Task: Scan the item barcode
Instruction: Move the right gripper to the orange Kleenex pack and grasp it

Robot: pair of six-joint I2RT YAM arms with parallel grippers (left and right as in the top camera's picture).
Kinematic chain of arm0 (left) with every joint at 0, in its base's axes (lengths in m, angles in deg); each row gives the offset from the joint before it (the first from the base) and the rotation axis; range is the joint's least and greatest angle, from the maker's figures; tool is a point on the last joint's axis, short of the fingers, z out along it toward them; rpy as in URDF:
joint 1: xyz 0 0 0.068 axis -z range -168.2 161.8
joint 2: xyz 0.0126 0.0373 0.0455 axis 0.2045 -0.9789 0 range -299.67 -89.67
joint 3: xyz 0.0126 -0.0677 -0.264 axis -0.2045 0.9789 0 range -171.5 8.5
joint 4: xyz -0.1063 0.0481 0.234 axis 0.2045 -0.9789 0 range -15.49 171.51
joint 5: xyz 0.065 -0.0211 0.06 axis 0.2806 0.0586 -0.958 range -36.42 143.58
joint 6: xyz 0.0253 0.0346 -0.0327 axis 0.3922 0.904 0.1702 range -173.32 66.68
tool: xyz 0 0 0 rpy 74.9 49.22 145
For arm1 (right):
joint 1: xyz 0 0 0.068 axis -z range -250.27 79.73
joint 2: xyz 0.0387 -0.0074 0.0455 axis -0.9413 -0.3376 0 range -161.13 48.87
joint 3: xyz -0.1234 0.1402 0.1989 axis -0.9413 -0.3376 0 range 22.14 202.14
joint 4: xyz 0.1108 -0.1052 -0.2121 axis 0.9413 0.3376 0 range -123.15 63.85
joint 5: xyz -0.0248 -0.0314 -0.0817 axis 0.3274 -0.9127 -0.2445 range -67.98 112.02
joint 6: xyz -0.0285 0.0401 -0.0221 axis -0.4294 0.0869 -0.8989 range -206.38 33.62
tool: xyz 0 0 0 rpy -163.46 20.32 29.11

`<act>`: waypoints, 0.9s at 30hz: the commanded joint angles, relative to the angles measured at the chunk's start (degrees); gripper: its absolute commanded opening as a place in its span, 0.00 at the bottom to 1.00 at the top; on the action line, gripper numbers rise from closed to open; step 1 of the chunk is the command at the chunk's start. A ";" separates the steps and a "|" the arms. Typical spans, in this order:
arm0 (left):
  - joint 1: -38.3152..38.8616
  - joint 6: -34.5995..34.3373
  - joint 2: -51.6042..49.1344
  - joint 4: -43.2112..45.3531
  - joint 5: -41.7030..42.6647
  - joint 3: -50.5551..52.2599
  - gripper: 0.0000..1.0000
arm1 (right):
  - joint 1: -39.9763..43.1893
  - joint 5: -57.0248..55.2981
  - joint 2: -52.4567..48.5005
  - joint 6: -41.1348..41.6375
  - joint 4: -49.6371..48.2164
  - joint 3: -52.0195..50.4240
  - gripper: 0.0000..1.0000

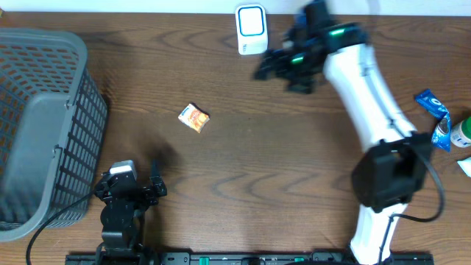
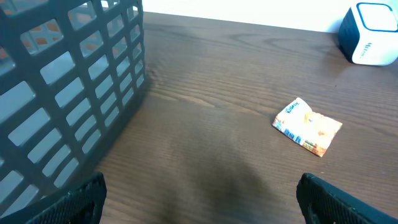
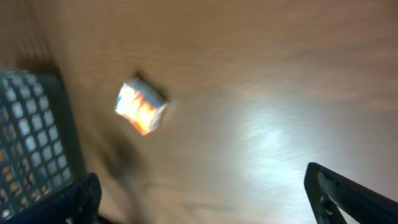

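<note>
1. At the far left of the wooden table (image 1: pixel 294 169) sits a grey plastic basket (image 1: pixel 40 125) with lattice walls. In the left wrist view its grid side fills the left of the frame.
2. Just right of the basket's near corner, at the table's front edge, rests the left gripper (image 1: pixel 131 190). Its two dark fingers stand spread wide apart with nothing between them; in its own wrist view only the fingertips (image 2: pixel 339 199) show at the bottom corners.
3. Further right, near the middle of the table, lies the task's item: a small orange and white packet (image 1: pixel 194 118), flat on the wood and free of both grippers. It is well apart from the basket and from the scanner.
4. Beyond the packet, at the table's far edge, stands a white barcode scanner (image 1: pixel 251 29) with a blue-rimmed face.
5. Just right of the scanner hovers the right gripper (image 1: pixel 276 66), blurred, on its white arm (image 1: pixel 364 88). Its fingers are released wide and hold nothing; the blurred right wrist view looks down on the packet and the basket corner.
6. At the far right edge lie a blue wrapper (image 1: pixel 433 107) and a green and white bottle (image 1: pixel 461 132), partly cut off.
</note>
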 commanded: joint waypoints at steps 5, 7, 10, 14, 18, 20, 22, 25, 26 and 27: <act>0.22 -0.52 0.11 -1.55 0.07 0.76 0.98 | -13.16 -10.25 -4.37 31.19 -7.58 -0.81 0.99; 0.24 -0.52 0.11 -1.55 0.09 0.76 0.98 | -15.89 -15.06 -5.20 36.22 -9.51 -0.81 0.99; 0.22 -0.50 0.11 -1.55 0.09 0.76 0.98 | -18.47 -17.70 -6.34 39.74 -11.82 -0.79 0.99; 0.22 -0.52 0.11 -1.55 0.09 0.76 0.98 | -20.55 -18.78 -8.55 42.47 -13.42 -0.79 0.99; 0.22 -0.52 0.11 -1.55 0.09 0.76 0.98 | -21.88 -19.61 -11.08 47.15 -13.66 -0.79 0.99; 0.22 -0.52 0.11 -1.55 0.09 0.76 0.98 | -22.12 -19.61 -12.22 48.22 -14.58 -0.76 0.99; 0.22 -0.52 0.11 -1.55 0.07 0.76 0.98 | -22.16 -19.39 -13.49 48.83 -16.17 -0.74 0.99; 0.22 -0.52 0.11 -1.55 0.07 0.76 0.98 | -22.18 -18.71 -14.64 48.81 -19.78 -0.68 0.99; 0.22 -0.52 0.11 -1.55 0.07 0.79 0.98 | -22.23 -18.71 -15.06 48.81 -20.70 -0.68 0.99; 0.24 -0.52 0.11 -1.55 0.07 0.76 0.98 | -22.23 -18.71 -15.30 48.78 -21.40 -0.55 0.99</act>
